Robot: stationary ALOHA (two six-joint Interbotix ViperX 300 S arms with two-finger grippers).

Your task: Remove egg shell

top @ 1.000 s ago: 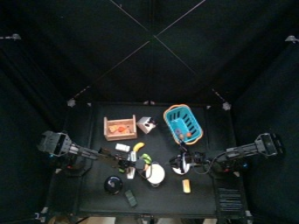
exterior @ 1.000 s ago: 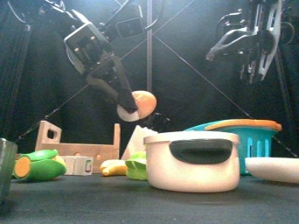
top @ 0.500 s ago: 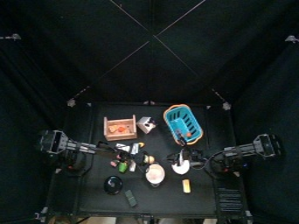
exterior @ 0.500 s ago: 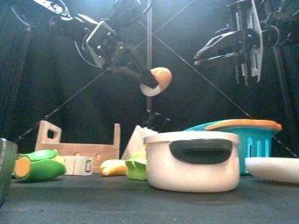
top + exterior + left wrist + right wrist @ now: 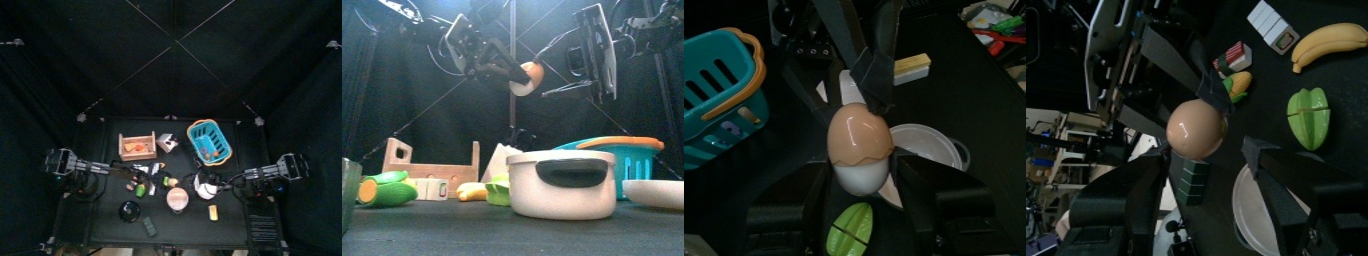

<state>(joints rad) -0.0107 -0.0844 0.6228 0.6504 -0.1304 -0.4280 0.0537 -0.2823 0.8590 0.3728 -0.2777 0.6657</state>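
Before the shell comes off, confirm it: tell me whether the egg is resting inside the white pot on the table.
No, the egg is held in the air by the left gripper, well above the white pot.

- My left gripper [image 5: 513, 78] hangs raised at upper centre of the front view, jaws clamped on the egg [image 5: 859, 140].
- My right gripper [image 5: 556, 82] faces it from the right, jaws spread wide.

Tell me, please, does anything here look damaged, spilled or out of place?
Nothing stands out. The egg is held in the air between the left gripper and the right gripper, above the white pot. Its tan shell covers only one half, and no spill shows on the table.
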